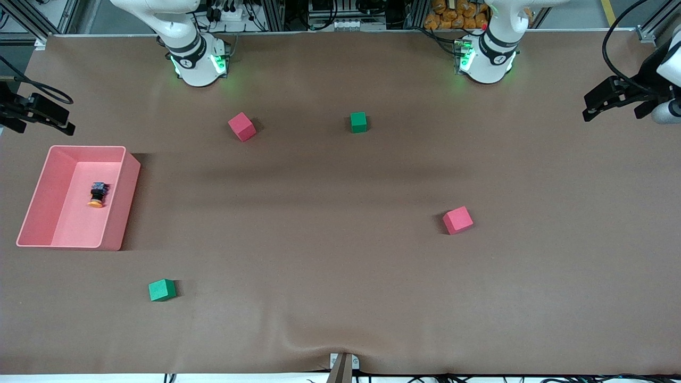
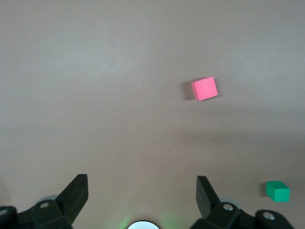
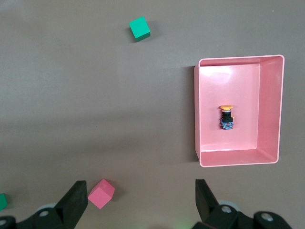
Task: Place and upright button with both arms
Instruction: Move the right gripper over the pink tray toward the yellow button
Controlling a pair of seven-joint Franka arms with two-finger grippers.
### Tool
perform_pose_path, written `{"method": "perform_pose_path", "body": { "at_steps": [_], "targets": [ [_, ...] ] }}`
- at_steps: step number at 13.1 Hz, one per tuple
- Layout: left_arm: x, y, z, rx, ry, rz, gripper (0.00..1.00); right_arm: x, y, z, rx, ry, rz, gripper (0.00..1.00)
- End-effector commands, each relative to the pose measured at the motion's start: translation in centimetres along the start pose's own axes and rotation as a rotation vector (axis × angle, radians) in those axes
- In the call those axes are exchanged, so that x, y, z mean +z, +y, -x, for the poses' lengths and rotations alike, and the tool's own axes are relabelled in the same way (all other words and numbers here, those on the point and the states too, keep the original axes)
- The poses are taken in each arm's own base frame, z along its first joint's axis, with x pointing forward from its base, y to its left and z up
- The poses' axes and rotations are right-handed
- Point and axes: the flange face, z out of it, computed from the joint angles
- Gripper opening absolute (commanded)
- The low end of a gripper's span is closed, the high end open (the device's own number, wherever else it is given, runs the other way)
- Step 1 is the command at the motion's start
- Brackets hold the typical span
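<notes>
From the front view, a brown table [image 1: 340, 266] carries a pink bin [image 1: 127, 181] at the right arm's end. The button [image 1: 97, 193] lies on its side on the bin's floor, orange cap pointing toward the front camera. Four cubes sit well apart on the cloth: a red cube [image 1: 242, 126] and a green cube [image 1: 358, 122] close to the robots' bases, another red cube [image 1: 457, 220] toward the left arm's end, and another green cube [image 1: 162, 290] nearer the camera than the bin. The right gripper [image 1: 40, 114] hangs at the table's edge, up over the right arm's end just past the bin; the left gripper [image 1: 612, 98] hangs over the left arm's end. Both arms wait.

In the left wrist view, the left gripper [image 2: 142, 193] has its fingers [image 2: 76, 193] spread wide with nothing between them, over bare cloth. One red cube [image 2: 205, 88] and one green cube [image 2: 278, 191] show.

In the right wrist view, the right gripper [image 3: 141, 195] is likewise spread apart and empty. The pink bin [image 3: 196, 114] is there with the button [image 3: 226, 118] lying flat in its middle, touching no wall. A green cube [image 3: 139, 27] and a red cube [image 3: 101, 193] lie outside the bin.
</notes>
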Motion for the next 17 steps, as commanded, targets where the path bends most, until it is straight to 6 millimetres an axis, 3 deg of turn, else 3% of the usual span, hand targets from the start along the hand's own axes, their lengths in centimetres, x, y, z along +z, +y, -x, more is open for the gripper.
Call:
{"method": "perform_pose_path", "body": {
  "at_steps": [1,5,7,11,13,15,17],
  "targets": [
    [0.2,0.1,-0.3,-0.003,-0.018,-0.007,1.00,0.5,0.3,0.2,-0.006,-0.005,0.015,1.00],
    [0.3,0.8,-0.4,0.005,-0.017,-0.007,1.00,1.8,2.8,-0.4,0.037,-0.038,0.019,1.00],
    [0.3,0.7,-0.4,0.000,-0.014,-0.007,1.00,3.7,6.1,-0.7,0.093,-0.103,0.023,1.00],
    [-0.1,0.5,-0.1,-0.003,-0.010,-0.006,1.00,8.2,10.6,-2.9,0.158,-0.171,0.074,1.00],
    [-0.6,0.5,0.2,-0.009,-0.001,-0.001,1.00,11.5,14.2,-3.8,0.134,-0.195,0.056,1.00],
    [-1.0,0.5,0.8,-0.014,-0.004,-0.003,1.00,15.8,19.5,-3.7,0.060,-0.158,0.021,1.00],
    [-1.0,0.1,1.1,-0.028,-0.021,-0.008,1.00,20.6,21.6,-4.4,0.060,-0.139,0.016,1.00]
  ]
}}
